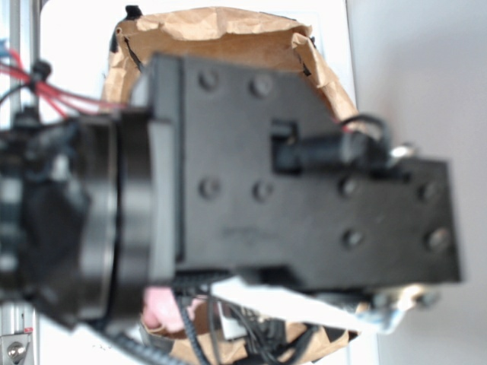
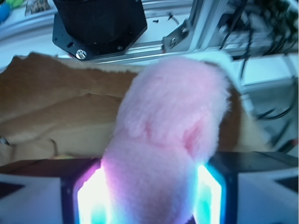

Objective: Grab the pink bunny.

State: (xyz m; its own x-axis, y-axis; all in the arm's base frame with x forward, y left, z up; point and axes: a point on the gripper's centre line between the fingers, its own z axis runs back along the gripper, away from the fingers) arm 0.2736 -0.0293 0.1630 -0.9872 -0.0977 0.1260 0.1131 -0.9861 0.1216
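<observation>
Exterior view, blurred black arm (image 1: 304,182) filling frame over brown paper (image 1: 221,34), sliver of pink showing at 7 o'clock, wrist view, gripper (image 2: 149,196) clamping the bunny (image 2: 173,140) between glowing pads (image 2: 93,198), bunny sticking up toward 12 o'clock, paper lying behind it

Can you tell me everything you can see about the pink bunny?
The pink bunny is pale pink and fuzzy, like soft plush. In the wrist view it fills the middle, squeezed between the gripper's two glowing fingers, which press its sides. Its rounded body sticks out beyond them, with soft folds showing; no face or clear ears can be made out. Behind it lies crumpled brown paper. In the exterior view, the arm hides nearly all of it.
</observation>
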